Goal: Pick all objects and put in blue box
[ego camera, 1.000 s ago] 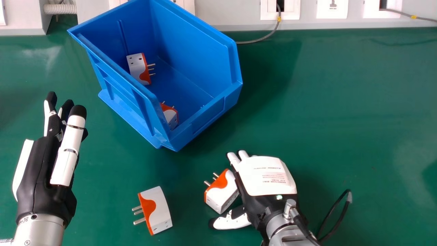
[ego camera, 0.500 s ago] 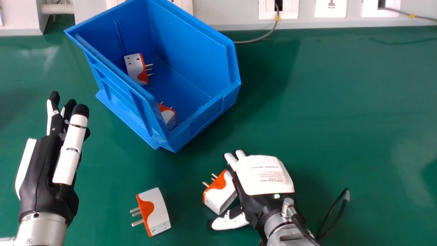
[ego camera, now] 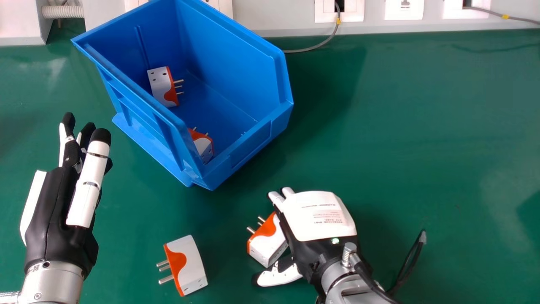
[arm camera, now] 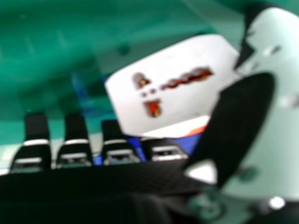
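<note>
In the head view, my right hand point(ego camera: 318, 219) is low over the table, palm down and open, its thumb stretched left. A white-and-orange plug adapter point(ego camera: 268, 242) lies against its left side, between fingers and thumb. The right hand view shows that adapter's socket face point(arm camera: 173, 88) beside my right hand's thumb point(arm camera: 238, 126). Another adapter point(ego camera: 187, 266) rests on the table farther left, prongs pointing left. The blue box point(ego camera: 236, 55) holds an adapter near its left wall point(ego camera: 161, 86) and one in its near corner point(ego camera: 203, 145). At the left, my left hand point(ego camera: 55, 202) is open and holds nothing.
Green tabletop point(ego camera: 405, 126) stretches right of the box. A grey cable point(ego camera: 312, 49) runs from a wall socket down behind the box. A black cable point(ego camera: 408, 261) loops out beside the right wrist.
The head view has shifted slightly, moving the box and adapters left in it. My right hand has edged left, closer against the nearer adapter. My left hand shows little change.
</note>
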Tool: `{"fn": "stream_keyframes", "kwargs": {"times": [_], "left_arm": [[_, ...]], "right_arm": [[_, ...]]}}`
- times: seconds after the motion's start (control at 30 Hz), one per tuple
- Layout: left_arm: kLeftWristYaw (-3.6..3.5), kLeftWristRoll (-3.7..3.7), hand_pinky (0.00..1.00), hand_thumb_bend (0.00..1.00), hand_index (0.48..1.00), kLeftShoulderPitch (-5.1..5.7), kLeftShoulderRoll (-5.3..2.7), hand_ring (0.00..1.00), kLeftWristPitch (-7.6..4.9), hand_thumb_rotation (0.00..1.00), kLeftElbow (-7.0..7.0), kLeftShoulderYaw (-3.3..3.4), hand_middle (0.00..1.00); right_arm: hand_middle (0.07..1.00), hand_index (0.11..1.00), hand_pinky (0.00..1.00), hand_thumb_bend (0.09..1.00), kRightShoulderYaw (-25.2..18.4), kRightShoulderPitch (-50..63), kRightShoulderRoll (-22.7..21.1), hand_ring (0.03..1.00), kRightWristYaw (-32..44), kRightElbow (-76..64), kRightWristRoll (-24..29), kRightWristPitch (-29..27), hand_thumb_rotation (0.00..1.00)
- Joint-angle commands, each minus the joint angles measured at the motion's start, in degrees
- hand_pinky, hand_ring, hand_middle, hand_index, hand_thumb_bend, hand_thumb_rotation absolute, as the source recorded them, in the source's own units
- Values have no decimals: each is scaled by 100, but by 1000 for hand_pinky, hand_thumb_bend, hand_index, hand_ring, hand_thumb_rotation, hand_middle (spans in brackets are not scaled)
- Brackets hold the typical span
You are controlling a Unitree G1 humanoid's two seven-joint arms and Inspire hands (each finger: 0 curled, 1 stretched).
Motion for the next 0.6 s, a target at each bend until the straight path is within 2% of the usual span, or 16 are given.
{"fn": "stream_keyframes", "kwargs": {"times": [0.0, 0.07, 0.2, 0.27, 0.3, 0.33, 0.43, 0.47, 0.5, 0.53, 0.57], "left_arm": [[21, -3, 955, 394, 1000, -51, 58, 1000, -13, 819, -111, 13, 1000], [12, -1, 955, 393, 1000, -47, 60, 1000, -38, 819, -85, 19, 1000], [17, 10, 955, 396, 1000, -29, 60, 1000, -25, 819, -129, 16, 1000], [19, 13, 956, 398, 1000, -18, 57, 1000, -17, 820, -155, 12, 1000], [19, 13, 956, 398, 1000, -13, 55, 1000, -21, 820, -157, 12, 1000], [19, 13, 956, 399, 1000, -9, 53, 1000, -25, 820, -158, 13, 1000], [22, 13, 956, 399, 1000, -8, 55, 1000, -15, 820, -171, 14, 1000], [22, 14, 956, 399, 1000, -11, 56, 1000, -13, 820, -172, 13, 1000], [22, 14, 956, 399, 1000, -10, 57, 1000, -7, 820, -180, 12, 1000], [22, 13, 956, 399, 1000, -7, 57, 1000, -4, 820, -186, 11, 1000], [20, 10, 956, 399, 1000, -4, 59, 1000, -2, 820, -190, 14, 1000]], "right_arm": [[929, 895, 832, 509, 198, -55, 77, 895, 67, 11, 189, -309, 461], [926, 876, 832, 504, 216, -76, 93, 893, 29, 65, 164, -311, 459], [912, 852, 817, 501, 198, -77, 158, 881, -33, 123, 192, -317, 458], [889, 793, 780, 542, 120, -63, 201, 856, -59, 153, 366, -357, 400], [889, 793, 780, 542, 63, -37, 222, 856, -69, 132, 485, -366, 400], [868, 749, 747, 578, 9, 0, 257, 830, -80, 101, 597, -338, 345], [868, 749, 747, 578, -86, 44, 355, 830, -143, 96, 842, -273, 345], [778, 697, 656, 568, -101, 33, 366, 731, -161, 121, 881, -276, 276], [778, 697, 656, 568, -113, 8, 364, 731, -183, 158, 900, -289, 276], [702, 653, 557, 560, -131, -16, 359, 636, -222, 197, 934, -316, 220], [702, 653, 557, 560, -140, -50, 347, 636, -263, 247, 962, -344, 220]]}}
